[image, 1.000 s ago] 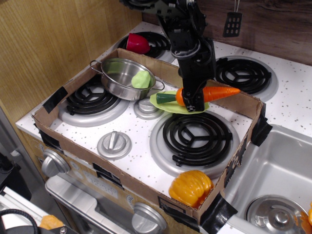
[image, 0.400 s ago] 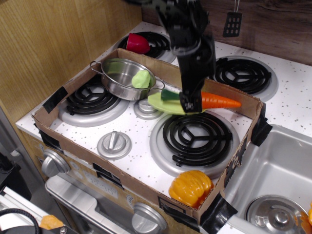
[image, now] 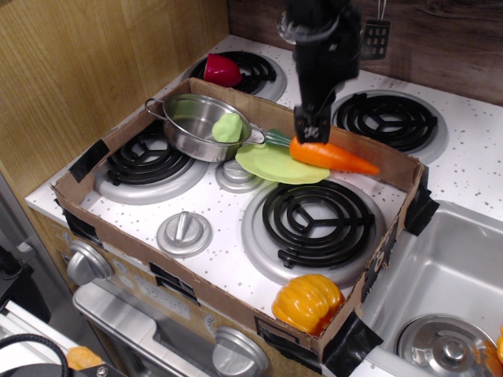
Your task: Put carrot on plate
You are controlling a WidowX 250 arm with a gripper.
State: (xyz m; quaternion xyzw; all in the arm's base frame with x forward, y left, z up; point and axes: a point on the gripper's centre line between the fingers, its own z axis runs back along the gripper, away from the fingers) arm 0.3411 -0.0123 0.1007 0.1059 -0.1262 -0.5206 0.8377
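Observation:
The orange carrot [image: 333, 156] lies across the right side of the light green plate [image: 267, 164], its dark green stem [image: 277, 138] pointing left toward the pot and its tip reaching past the plate's right rim. The plate sits on the stove top between the burners, inside the cardboard box. My gripper [image: 312, 130] hangs pointing down just above the thick end of the carrot. Its fingers look parted and hold nothing.
A steel pot [image: 191, 124] holding a light green lump [image: 228, 127] stands left of the plate. A red cup [image: 222, 71] is at the back left. A ridged yellow-orange pumpkin toy [image: 308, 302] lies in the box's front right corner. Cardboard walls [image: 409, 169] ring the stove; a sink [image: 456, 275] is at right.
My gripper has let go of the carrot and risen up. The carrot now rests on the plate, shifted slightly and tilted with its tip to the right.

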